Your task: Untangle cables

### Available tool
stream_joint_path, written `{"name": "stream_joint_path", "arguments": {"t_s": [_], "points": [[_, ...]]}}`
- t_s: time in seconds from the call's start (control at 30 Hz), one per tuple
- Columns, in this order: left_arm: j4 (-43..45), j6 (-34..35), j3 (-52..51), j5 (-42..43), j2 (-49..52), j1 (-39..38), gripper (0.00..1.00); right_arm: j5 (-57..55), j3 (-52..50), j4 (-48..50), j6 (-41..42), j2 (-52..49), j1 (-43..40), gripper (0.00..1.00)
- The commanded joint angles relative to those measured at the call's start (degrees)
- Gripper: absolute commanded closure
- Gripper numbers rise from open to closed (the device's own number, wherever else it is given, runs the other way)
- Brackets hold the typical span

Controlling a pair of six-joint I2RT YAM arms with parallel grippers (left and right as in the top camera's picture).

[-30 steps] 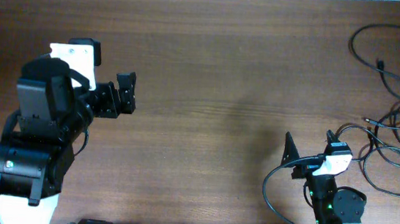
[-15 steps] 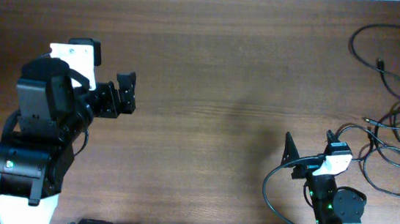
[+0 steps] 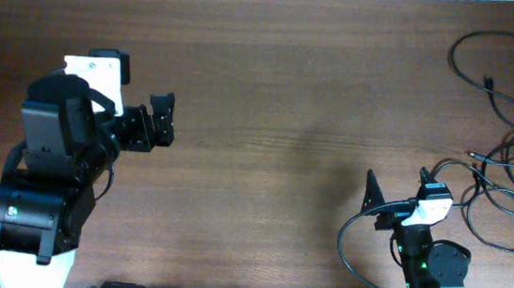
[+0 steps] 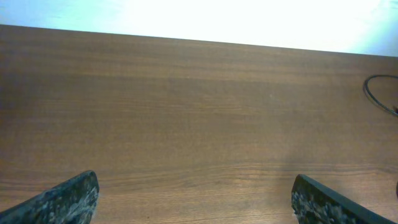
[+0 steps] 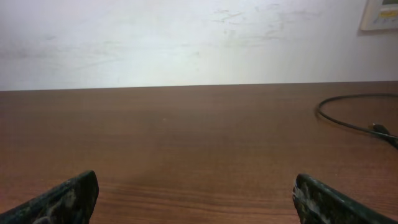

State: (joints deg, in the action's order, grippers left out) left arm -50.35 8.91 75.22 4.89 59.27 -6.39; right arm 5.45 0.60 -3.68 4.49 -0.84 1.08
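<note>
1. Brown wooden table [image 3: 271, 98] fills every view; a pale wall [image 5: 186, 37] stands behind it in the right wrist view.
2. Two pincers: the left gripper [image 3: 161, 121] and the right gripper [image 3: 396, 188] both stand spread wide, grasping nothing.
3. Thin black cables [image 3: 487, 84] lie in loose overlapping loops along the table's right side, close beside the right gripper; I cannot tell their number.
4. Only the overhead view shows the whole tangle; each wrist view catches one curve at its right edge.
</note>
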Motion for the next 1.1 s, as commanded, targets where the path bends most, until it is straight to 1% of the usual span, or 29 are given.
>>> {"name": "stream_joint_path", "arguments": {"t_s": [0.0, 0.3, 0.37, 0.43, 0.53, 0.63, 0.73, 0.83, 0.87, 0.9, 1.03, 1.07], "points": [[0.09, 0.68, 0.15, -0.22, 0.02, 0.28, 0.01, -0.09, -0.28, -0.39, 0.22, 0.66, -0.46, 0.01], [0.11, 0.66, -0.92, -0.26, -0.33, -0.31, 0.01, -0.09, -0.28, -0.39, 0.22, 0.66, -0.46, 0.01], [0.39, 0.66, -3.78, -1.75, -1.75, -0.31, 0.01, -0.09, -0.28, -0.39, 0.22, 0.66, -0.46, 0.01], [3.13, 0.70, -9.27, -2.73, -4.11, -0.31, 0.01, -0.09, -0.28, -0.39, 0.22, 0.66, -0.46, 0.01], [17.42, 0.66, -24.39, -3.74, -10.49, -0.31, 0.01, -0.09, -0.28, -0.39, 0.22, 0.66, -0.46, 0.01], [36.74, 0.70, -39.98, -3.69, -16.81, 0.35, 0.01, -0.09, -0.28, -0.39, 0.22, 0.66, -0.46, 0.01], [64.50, 0.72, -57.72, -1.53, -22.49, 1.22, 0.01, -0.09, -0.28, -0.39, 0.22, 0.66, -0.46, 0.01], [85.79, 0.70, -70.20, -1.49, -25.88, 1.20, 0.01, -0.09, -0.28, -0.39, 0.22, 0.66, -0.46, 0.01], [91.65, 0.70, -73.40, -1.49, -26.75, 1.20, 0.01, -0.07, -0.28, -0.39, 0.22, 0.66, -0.46, 0.01], [93.64, 0.68, -74.86, -1.31, -27.78, 1.18, 0.01, -0.09, -0.28, -0.39, 0.22, 0.66, -0.46, 0.01], [92.70, 0.68, -74.64, -1.68, -29.77, 1.31, 0.01, -0.09, -0.28, -0.39, 0.22, 0.66, -0.46, 0.01], [90.71, 0.68, -74.71, -1.68, -30.69, 1.31, 0.01, -0.09, -0.28, -0.39, 0.22, 0.66, -0.46, 0.01]]}}
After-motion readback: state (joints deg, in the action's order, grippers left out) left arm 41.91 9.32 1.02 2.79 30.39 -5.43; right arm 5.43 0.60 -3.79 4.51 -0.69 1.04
